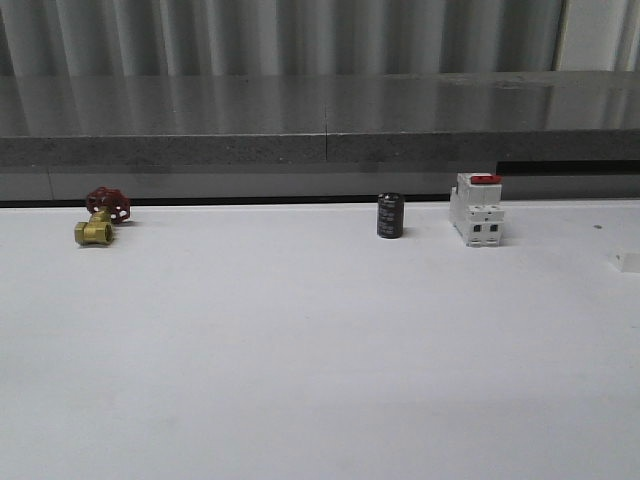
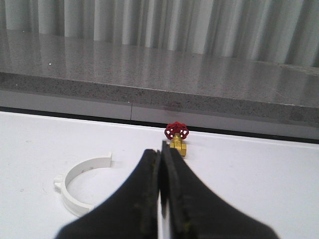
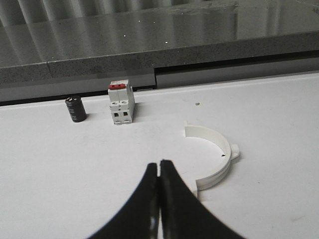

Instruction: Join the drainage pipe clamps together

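- Across the front view, on the white table, I count one brass valve with a red handwheel at the far left, one black cylinder near the middle and one white breaker with a red top to its right, all three along the back edge and well apart; a small white piece sits at the right border, too cropped for me to name
- Over on my left wrist view, my left pincer has its fingers pressed together with nothing between them; one white half-ring clamp lies flat on the table just beside it, untouched, and the same valve stands beyond my fingertips
- Down my right wrist view, my right pincer is likewise closed and empty; a second white half-ring clamp lies flat just beside it, with the breaker and the black cylinder farther back
- That makes two half-rings, one by each pincer, not yet joined or even lifted, so I judge the task is at its very start
- Next, I reckon each pincer must open, drop onto its own half-ring and grip it, before the tabbed ends can be lined up and pushed together
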`<state>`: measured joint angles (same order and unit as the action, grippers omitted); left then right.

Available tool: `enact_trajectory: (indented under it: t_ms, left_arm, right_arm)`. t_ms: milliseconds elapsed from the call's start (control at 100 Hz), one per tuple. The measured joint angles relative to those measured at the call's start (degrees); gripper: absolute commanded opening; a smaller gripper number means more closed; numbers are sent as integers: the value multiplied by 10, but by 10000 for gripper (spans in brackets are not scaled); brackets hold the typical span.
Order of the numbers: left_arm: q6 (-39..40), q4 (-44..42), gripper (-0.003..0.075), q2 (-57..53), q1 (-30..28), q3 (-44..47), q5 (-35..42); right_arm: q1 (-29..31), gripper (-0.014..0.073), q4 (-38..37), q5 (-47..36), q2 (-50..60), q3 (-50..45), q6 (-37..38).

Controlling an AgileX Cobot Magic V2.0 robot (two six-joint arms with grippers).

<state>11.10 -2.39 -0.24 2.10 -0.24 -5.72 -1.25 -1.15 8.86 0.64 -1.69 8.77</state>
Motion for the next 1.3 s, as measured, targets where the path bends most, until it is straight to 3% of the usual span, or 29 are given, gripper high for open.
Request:
enact_trajectory:
  t_ms: [540, 680, 940, 1100, 1300]
  left_arm:
    - [0, 0, -20, 0, 0, -18, -1]
    - [0, 0, -20, 31, 0, -116, -89]
    - [0, -4, -20, 235, 0, -339, -350]
    - [-2, -9, -21, 335, 0, -407, -397]
    - [-2, -20, -20, 425, 0, -417, -405]
  right_arm:
    - [0, -67, 0, 0, 0, 0, 0]
    - [0, -67, 0, 0, 0, 0, 0]
    - [0, -67, 0, 0, 0, 0, 0]
    - [0, -67, 0, 0, 0, 0, 0]
    - [0, -67, 0, 0, 0, 0, 0]
